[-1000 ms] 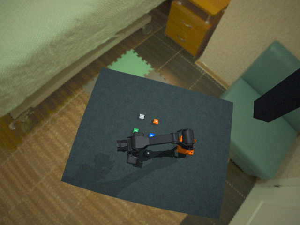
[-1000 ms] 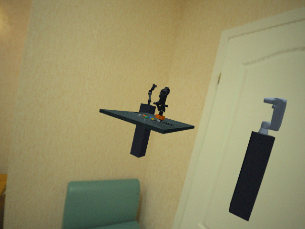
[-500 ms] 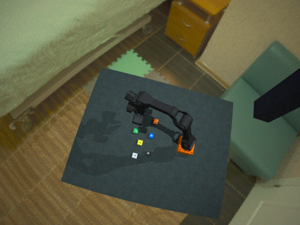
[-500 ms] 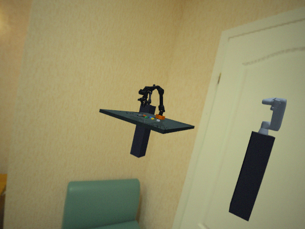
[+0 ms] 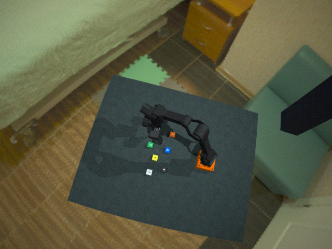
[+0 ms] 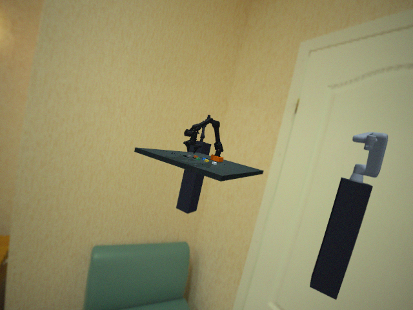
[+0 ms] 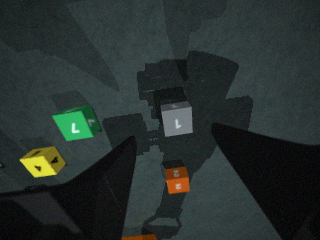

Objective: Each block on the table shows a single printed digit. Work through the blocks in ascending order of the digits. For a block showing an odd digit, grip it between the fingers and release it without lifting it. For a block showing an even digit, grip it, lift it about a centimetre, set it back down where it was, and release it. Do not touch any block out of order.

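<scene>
My gripper is open and empty, pointing down above the grey block. The grey block shows a 1 and lies between and below the spread fingertips in the wrist view. An orange block shows a 2. A green block shows a 7, and a yellow block shows a 4. A blue block, a black block and a white block have digits too small to read. The arm mostly hides the grey block in the top view.
The arm's orange base stands on the dark table, to the right of the blocks in the top view. Green and yellow lie left of the fingers in the wrist view. A separate grey arm stands on a dark pillar.
</scene>
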You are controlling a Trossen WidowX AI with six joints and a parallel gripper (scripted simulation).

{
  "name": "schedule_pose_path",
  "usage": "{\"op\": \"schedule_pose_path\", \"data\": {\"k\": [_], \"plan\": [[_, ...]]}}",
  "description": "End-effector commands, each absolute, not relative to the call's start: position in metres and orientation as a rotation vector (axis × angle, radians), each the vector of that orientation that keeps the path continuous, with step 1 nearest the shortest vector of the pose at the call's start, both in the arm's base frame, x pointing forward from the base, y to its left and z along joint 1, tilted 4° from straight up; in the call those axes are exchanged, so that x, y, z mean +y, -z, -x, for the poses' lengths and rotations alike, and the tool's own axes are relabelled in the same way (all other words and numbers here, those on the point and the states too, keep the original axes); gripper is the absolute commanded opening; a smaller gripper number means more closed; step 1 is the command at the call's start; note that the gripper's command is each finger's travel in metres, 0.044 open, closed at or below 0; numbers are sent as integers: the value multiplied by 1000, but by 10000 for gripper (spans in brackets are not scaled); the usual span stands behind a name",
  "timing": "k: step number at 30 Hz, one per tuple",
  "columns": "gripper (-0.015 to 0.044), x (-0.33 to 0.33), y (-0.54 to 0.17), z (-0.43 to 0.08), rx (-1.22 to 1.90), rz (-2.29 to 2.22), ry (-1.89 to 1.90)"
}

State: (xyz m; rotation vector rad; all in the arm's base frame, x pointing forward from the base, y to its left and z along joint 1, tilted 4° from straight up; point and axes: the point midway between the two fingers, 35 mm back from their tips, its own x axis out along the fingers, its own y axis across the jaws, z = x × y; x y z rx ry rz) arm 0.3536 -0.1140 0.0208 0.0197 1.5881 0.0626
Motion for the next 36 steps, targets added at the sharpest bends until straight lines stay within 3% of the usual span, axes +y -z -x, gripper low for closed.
{"op": "schedule_pose_path", "data": {"k": [1, 28, 36], "plan": [[400, -115, -19, -356, 1570, -13, -57], [400, -113, 18, -356, 1570, -13, -58], [190, -113, 18, -356, 1570, -13, -58]]}}
